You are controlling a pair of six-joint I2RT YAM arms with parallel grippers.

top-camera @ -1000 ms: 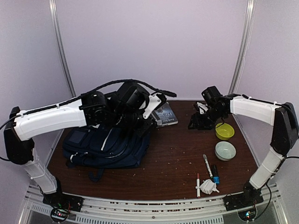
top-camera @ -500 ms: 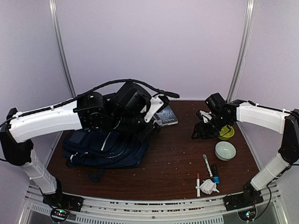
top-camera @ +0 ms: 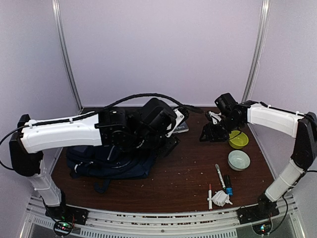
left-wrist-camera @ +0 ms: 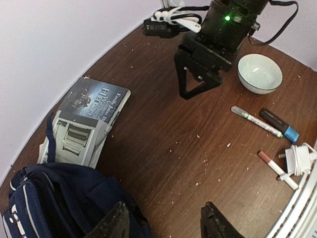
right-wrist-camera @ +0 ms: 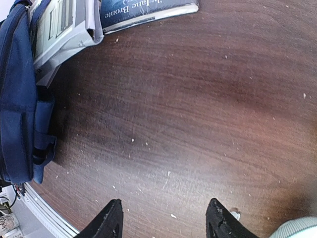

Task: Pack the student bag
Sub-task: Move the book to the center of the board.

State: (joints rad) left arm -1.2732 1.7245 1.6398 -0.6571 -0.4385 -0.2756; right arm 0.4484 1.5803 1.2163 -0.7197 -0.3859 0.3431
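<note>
Since a second ago the left arm has swung toward the table's middle, while the right gripper (top-camera: 210, 134) sits close to where it was. Left gripper (left-wrist-camera: 166, 223) hangs above bare wood with its jaws moderately apart and nothing between them. The right one is likewise parted and empty, well above the table (top-camera: 183, 173). Just left of the left gripper lies the student bag (top-camera: 99, 161), flat on the table's left half, its long axis running left to right. Its right end points toward a book (left-wrist-camera: 96, 99) at the far edge, with a grey-and-white booklet (left-wrist-camera: 74, 139) at that end. A strap loop trails toward the near edge. Farther right stand a white bowl (left-wrist-camera: 259, 73) and a yellow-green bowl (top-camera: 238, 139)
</note>
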